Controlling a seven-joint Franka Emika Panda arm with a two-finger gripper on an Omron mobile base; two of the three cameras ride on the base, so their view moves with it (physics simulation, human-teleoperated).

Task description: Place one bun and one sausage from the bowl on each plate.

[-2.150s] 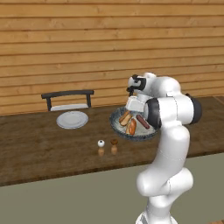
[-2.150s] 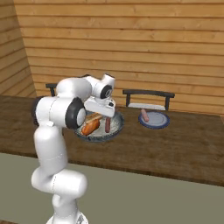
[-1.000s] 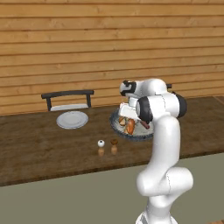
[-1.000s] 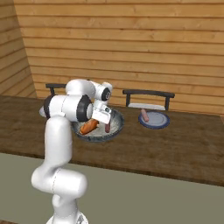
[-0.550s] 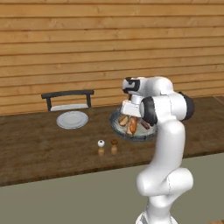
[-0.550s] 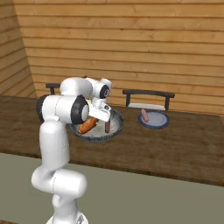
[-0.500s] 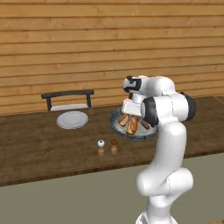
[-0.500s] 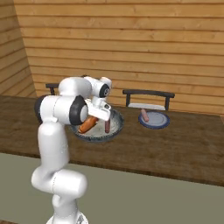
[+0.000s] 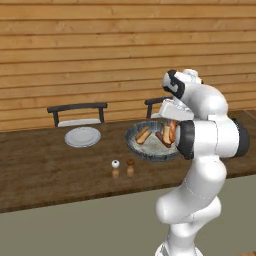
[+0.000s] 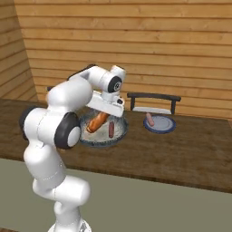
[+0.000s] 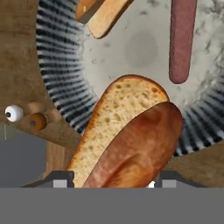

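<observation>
Your claw (image 11: 113,183) is clamped on a golden-brown split bun (image 11: 127,144) over the speckled grey bowl (image 11: 65,87) on the tabletop (grip looks end-on), so swinging fast could shake it loose.

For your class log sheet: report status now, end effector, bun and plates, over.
End effector closed on a bun, above the bowl. One sausage left in the bowl. Blue plate has a sausage; grey plate bare. Path unobstructed.

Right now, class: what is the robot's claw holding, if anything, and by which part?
The claw holds a bun by its near end, one finger on either side, lifted above the bowl.
</observation>
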